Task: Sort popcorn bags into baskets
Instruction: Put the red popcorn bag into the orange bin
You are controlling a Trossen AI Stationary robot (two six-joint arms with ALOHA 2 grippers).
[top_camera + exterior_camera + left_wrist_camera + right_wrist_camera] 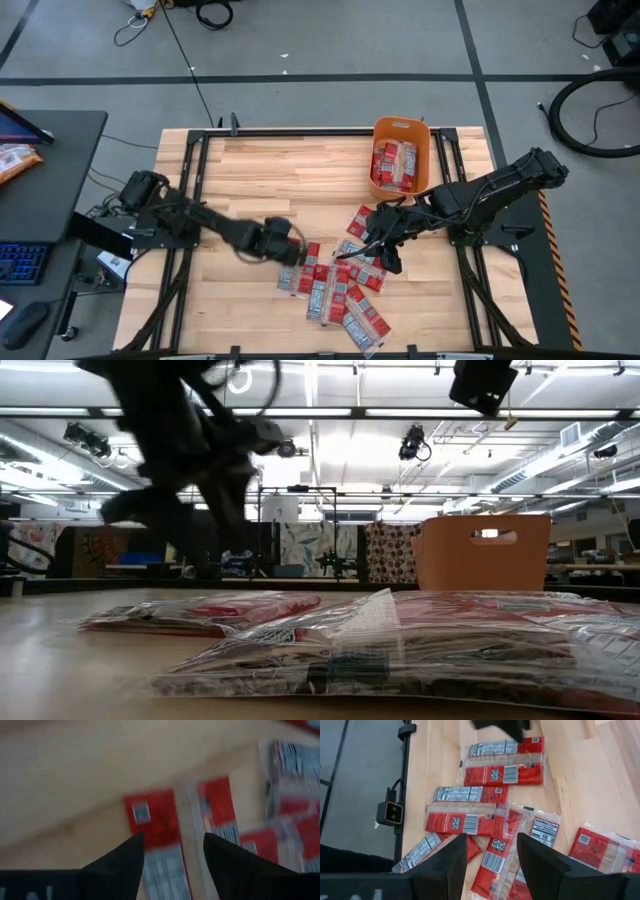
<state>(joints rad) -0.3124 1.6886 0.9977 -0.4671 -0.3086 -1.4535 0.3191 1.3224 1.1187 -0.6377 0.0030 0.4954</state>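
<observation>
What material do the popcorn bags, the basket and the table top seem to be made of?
Popcorn bags: probably thin glossy plastic film, since clear shiny edges catch the light.
Basket: likely moulded plastic, uniform orange with smooth rounded corners.
Table top: apparently wood, pale planks with visible grain and seams, smooth finish.

Red popcorn bags [340, 290] with white barcode panels, orange basket [401, 154], pale wood table [270, 180], dark fingers [445, 862]

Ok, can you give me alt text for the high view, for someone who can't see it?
Red popcorn bags lie scattered on a wooden table, with both arms reaching in. The left gripper and right gripper, both open and empty, hover over the pile's edges. An orange basket at the far edge already holds several bags.
</observation>
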